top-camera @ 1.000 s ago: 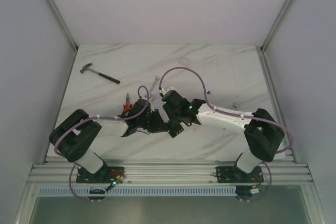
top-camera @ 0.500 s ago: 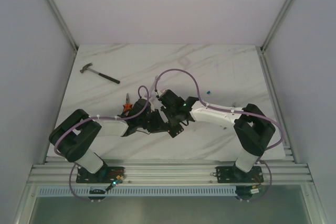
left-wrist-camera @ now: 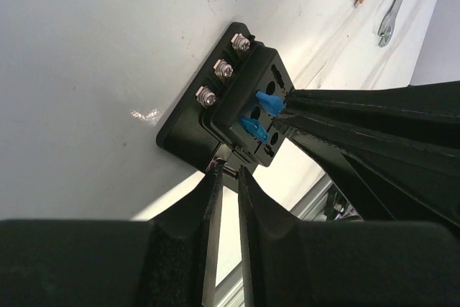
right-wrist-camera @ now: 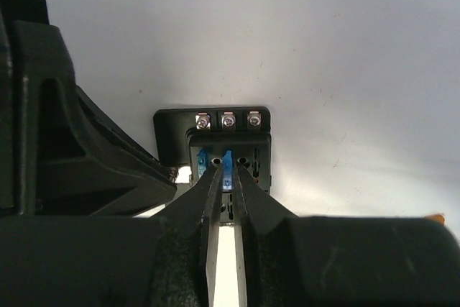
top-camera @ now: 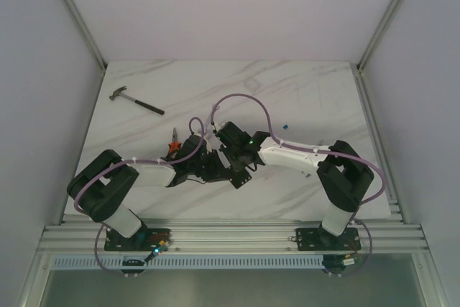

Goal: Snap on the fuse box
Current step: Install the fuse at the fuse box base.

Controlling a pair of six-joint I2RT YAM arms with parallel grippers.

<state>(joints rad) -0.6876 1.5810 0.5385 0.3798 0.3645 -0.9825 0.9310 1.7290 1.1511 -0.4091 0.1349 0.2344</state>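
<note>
While top view is burying fuse box (right-wrist-camera: 253,157) under meeting wrists at table (top-camera: 309,91) centre, wrist views are exposing it lying flat. Slots are holding two fuses; right claw (right-wrist-camera: 227,177) is pinching blue fuse (right-wrist-camera: 227,162). Left claw (left-wrist-camera: 228,172) is clenching fuse box by metal tab (left-wrist-camera: 230,167) at 6 o'clock edge. Wrench (left-wrist-camera: 397,1) at 1 o'clock in left wrist view is running off frame; hammer (top-camera: 136,101) is showing only from above, 10 o'clock.

1. We see the fuse box (left-wrist-camera: 241,84) hemmed in: left tool (left-wrist-camera: 228,170) gripping its edge, right tool (right-wrist-camera: 227,177) pinching its blue fuse (right-wrist-camera: 227,162).
2. Behind it the table (top-camera: 302,91) lies open; the hammer (top-camera: 136,101) sits far-left.
</note>
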